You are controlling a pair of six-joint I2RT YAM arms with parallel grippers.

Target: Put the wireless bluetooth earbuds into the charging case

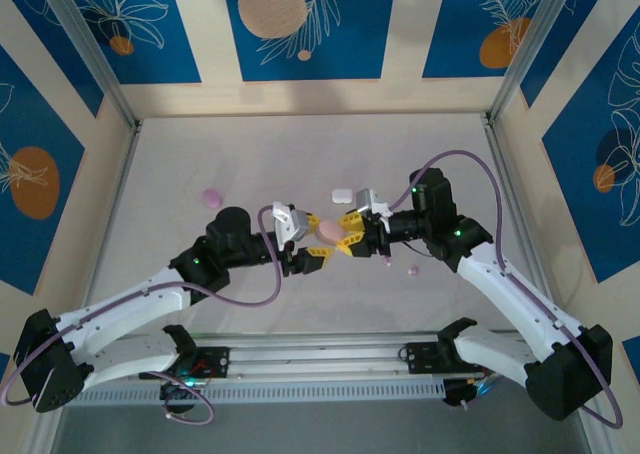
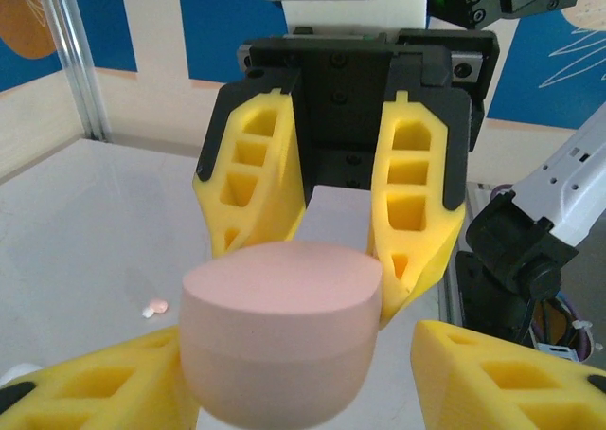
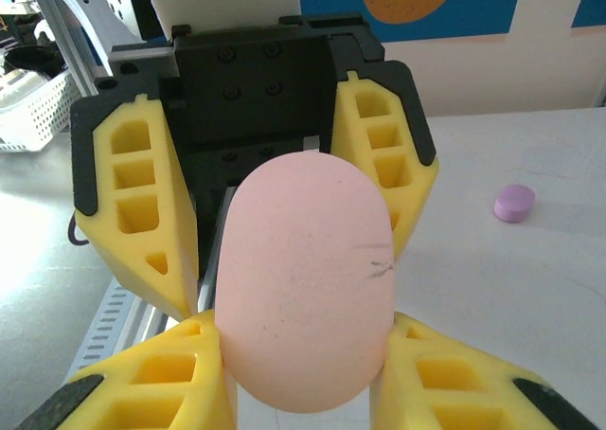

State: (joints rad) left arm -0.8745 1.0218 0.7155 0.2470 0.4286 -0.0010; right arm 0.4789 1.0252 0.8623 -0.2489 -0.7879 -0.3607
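Table [image 1: 300, 154]: pale grey, matte, mostly bare; light glare in left wrist view.
Room: walls [image 1: 300, 24] on left, far & right sides, cream strips w/ blue panels, white leaf outlines, orange discs.
Frame posts [image 1: 100, 69]: bare alu, at the far corners.
Rail [image 1: 320, 359]: alu, along near edge, both arm bases on it.
Pink case [image 1: 328, 232]: mid-table, up off the surface, held by the right hand only; seam round its middle; faint scuff on the shell in right wrist view.
Left hand [image 1: 316, 240]: comes in from left, fingers part open on either side of the pink case.
Right hand [image 1: 350, 232]: comes in from right, pinching the same case's other end.
Earbuds [image 2: 151, 308]: tiny pink + white pair lying together on table; one pale speck [image 1: 412, 270] just near-right of the hands.
Lilac case [image 1: 211, 197]: on table, left-far of hands, well apart.
White case [image 1: 340, 193]: on table, just far of the hands.
Basket [image 3: 33, 113]: white mesh, off the table.
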